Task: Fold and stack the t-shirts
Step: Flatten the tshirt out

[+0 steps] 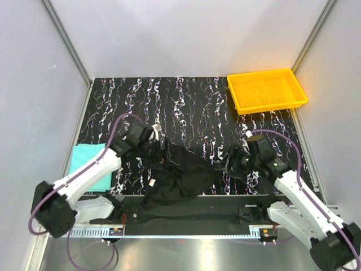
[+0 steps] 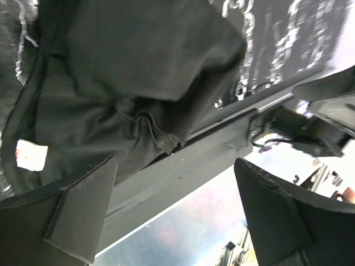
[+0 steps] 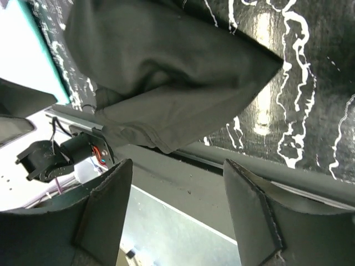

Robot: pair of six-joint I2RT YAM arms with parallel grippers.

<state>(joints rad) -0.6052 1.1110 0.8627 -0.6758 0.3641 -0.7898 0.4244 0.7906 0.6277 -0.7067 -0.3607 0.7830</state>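
Nearest, at mid-front of the table (image 1: 194, 107): black t-shirt (image 1: 179, 180) in a crumpled heap, not folded, its near hem reaching over the table's front edge onto the rail. White neck label (image 2: 30, 155) shows at the shirt's edge in the left wrist view.

Left gripper (image 1: 163, 153) sits at the heap's far-left side. In the wrist view its 2 fingers (image 2: 83, 213) are spread wide w/ nothing between them, only rail and bare metal in the gap. From the top view, can't tell if it touches the cloth.

Right gripper (image 1: 230, 160) is just beside the shirt's right tip. Its 2 fingers (image 3: 105, 210) are also wide apart, holding nothing. The pointed fold of black cloth lies beyond the tips.

Left side, approx level w/ the grippers: teal t-shirt (image 1: 90, 166) lies flat as a roughly rectangular patch, partly under the left arm and apart from the black one, so no stack. Can't tell how many folds it has.

Far right corner: yellow tray (image 1: 271, 107), well apart from both shirts.
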